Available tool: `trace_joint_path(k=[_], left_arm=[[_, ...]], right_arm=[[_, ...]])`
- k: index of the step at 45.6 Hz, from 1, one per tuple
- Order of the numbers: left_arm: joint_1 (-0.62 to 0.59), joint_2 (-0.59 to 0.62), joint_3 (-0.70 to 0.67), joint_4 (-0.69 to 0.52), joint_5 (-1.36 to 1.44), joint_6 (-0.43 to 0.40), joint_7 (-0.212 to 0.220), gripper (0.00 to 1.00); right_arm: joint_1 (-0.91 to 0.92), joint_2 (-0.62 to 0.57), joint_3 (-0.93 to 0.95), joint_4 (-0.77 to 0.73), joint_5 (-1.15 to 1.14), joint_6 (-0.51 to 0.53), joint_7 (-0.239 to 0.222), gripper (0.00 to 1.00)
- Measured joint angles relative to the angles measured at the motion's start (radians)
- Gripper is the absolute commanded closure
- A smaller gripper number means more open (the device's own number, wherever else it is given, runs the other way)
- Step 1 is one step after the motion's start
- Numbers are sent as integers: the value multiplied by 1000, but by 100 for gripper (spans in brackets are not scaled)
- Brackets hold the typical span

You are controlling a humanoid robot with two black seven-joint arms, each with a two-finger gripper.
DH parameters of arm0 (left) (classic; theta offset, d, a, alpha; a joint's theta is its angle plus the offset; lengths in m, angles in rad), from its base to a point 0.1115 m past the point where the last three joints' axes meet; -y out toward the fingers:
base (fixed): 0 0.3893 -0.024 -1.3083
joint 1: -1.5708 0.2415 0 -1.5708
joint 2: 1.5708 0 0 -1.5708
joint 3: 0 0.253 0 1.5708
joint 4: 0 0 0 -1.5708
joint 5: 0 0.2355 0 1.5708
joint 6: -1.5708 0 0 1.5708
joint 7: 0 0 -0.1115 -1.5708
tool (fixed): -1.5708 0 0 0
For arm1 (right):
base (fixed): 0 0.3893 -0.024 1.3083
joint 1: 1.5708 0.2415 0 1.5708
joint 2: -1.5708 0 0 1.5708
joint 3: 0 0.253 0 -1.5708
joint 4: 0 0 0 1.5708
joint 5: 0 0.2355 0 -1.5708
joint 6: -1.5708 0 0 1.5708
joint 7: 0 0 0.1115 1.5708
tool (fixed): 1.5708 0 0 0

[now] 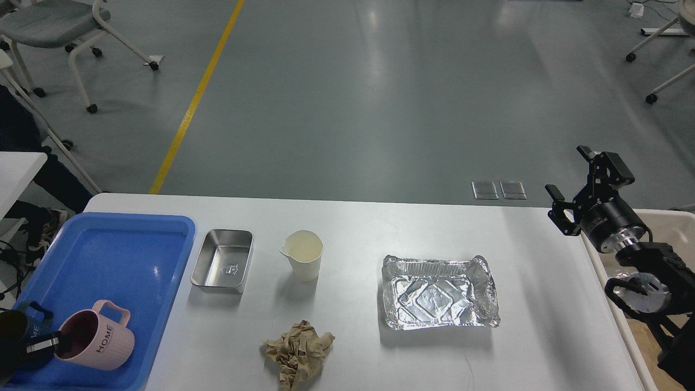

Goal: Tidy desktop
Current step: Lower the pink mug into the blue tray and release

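Observation:
The white desktop holds a steel box, a paper cup, a crumpled brown paper wad and a foil tray. My left gripper at the bottom left is shut on the rim of a pink "HOME" mug. The mug lies tilted on the near right part of the blue tray. A dark blue mug stands right beside it, partly hidden. My right gripper is open and empty, raised over the desktop's right edge.
A beige bin stands off the right edge, under my right arm. Rolling chairs stand on the floor at the far left and far right. A yellow line runs across the floor behind the table.

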Motion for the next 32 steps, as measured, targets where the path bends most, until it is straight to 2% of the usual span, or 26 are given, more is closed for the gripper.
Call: trace_joint_path(k=[3,9,11,13,14,17,19,25,32], left_arm=[[0,-4,0,2,0,2,0,95],[-1,-7,0,3,0,3,1,84],[-2,-8,0,3,0,3,1,72],[-2,-13,0,3,0,3,1,52],[-2,-18,0,3,0,3,1,46],[-2,-35,0,2,-1,3,1,31],[-3,-46,0,1,-2,3,1,25],[-10,-48,-3,-2,-16,3,-7,15],[-12,-25,-10,-21,-21,-1,-14,13]], right_arm=[[0,0,0,0,0,0,0,0],[1,0,0,0,0,0,0,0],[1,0,0,0,0,0,0,0],[1,1,0,1,0,0,0,0],[1,1,0,1,0,0,0,0],[1,2,0,2,0,0,0,0],[1,2,0,2,0,0,0,0],[0,2,0,3,0,0,0,0],[0,2,-1,3,0,0,0,0]])
